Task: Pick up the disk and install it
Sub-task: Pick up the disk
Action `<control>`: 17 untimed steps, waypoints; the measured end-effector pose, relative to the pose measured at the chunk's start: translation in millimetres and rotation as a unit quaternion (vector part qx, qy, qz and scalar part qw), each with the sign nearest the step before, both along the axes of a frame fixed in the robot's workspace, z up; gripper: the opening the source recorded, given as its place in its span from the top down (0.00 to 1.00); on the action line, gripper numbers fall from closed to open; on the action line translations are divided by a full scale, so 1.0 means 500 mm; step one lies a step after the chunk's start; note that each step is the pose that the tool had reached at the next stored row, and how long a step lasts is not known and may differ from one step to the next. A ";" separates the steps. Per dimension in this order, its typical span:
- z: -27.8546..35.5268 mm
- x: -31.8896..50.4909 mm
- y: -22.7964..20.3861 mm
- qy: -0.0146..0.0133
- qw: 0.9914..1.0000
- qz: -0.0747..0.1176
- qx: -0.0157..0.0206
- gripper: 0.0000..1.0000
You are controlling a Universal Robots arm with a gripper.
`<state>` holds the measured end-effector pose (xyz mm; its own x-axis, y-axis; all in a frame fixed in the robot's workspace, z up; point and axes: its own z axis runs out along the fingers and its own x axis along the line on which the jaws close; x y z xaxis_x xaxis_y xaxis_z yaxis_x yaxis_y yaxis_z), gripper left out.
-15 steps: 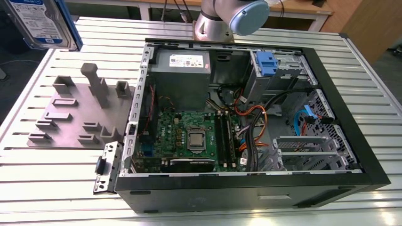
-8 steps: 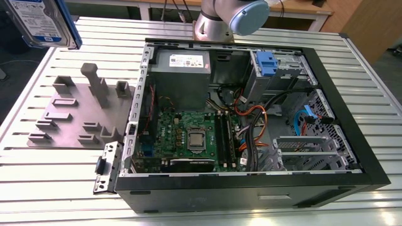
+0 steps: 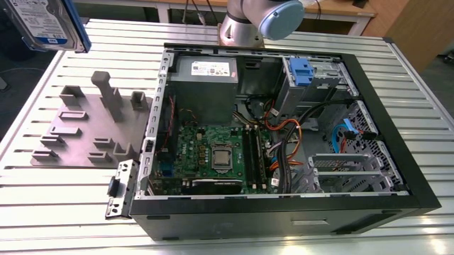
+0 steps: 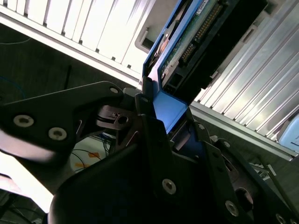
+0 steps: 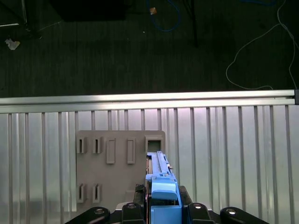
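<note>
You have the flat rectangular silver disk (image 3: 44,24), with its blue-and-white label and blue plastic frame, already in the black metal gripper (image 4: 170,114), whose fingers (image 4: 148,122) are pinched onto the blue frame at one end of the drive. In both wrist views the disk (image 5: 161,184) runs straight out from between the fingers, its long axis in line with the gripper (image 5: 163,207) and its thin edge presented to the first wrist view. In the exterior view it hangs in the air at about 11 o'clock in the frame, label facing the camera, long axis roughly 12 to 6 o'clock, clear of the ribbed aluminium table (image 3: 71,212). It sits above the far end of the flat grey plastic fixture plate (image 5: 119,172) with its upright slots. The open black computer case (image 3: 284,218) lies toward 4 o'clock from the disk, well apart from it. The grey metal drive cage (image 3: 322,79) with the small blue plastic clip (image 3: 301,71) lies nearer 3 o'clock
</note>
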<state>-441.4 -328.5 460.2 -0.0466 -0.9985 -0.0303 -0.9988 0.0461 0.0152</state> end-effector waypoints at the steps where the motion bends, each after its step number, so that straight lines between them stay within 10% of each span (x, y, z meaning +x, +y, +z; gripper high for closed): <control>1: 0.002 0.000 0.0000 0.000 1.000 0.000 -0.001 0.64; 17: 0.027 0.000 -0.0010 0.000 1.000 0.000 -0.010 0.64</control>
<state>-441.4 -329.0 473.8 -0.0467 -0.9989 -0.0099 -0.9988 0.0465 0.0143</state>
